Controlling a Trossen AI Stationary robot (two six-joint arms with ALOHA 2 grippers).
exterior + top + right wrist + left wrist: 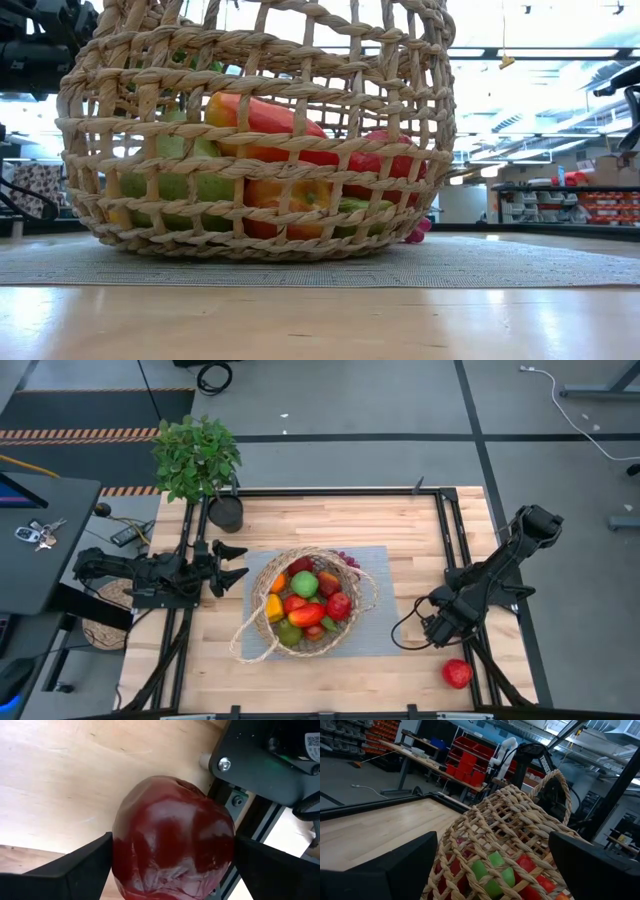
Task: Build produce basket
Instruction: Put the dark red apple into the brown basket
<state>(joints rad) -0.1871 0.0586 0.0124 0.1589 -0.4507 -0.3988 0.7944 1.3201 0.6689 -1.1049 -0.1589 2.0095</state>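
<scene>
Wicker basket filled on the grey mat.
We see peppers, a green apple and red fruit inside; both grippers gape wide, holding nothing, the right gripper near 1 red apple at the table's edge.

Two dark jointed arms — matte black fingers, silver screw, black cable loops.

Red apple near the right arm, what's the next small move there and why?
Probably close the right pincer on the red apple. Its open fingers flank the apple, which lies on the table outside the basket. The left pincer waits open beside the basket.
</scene>
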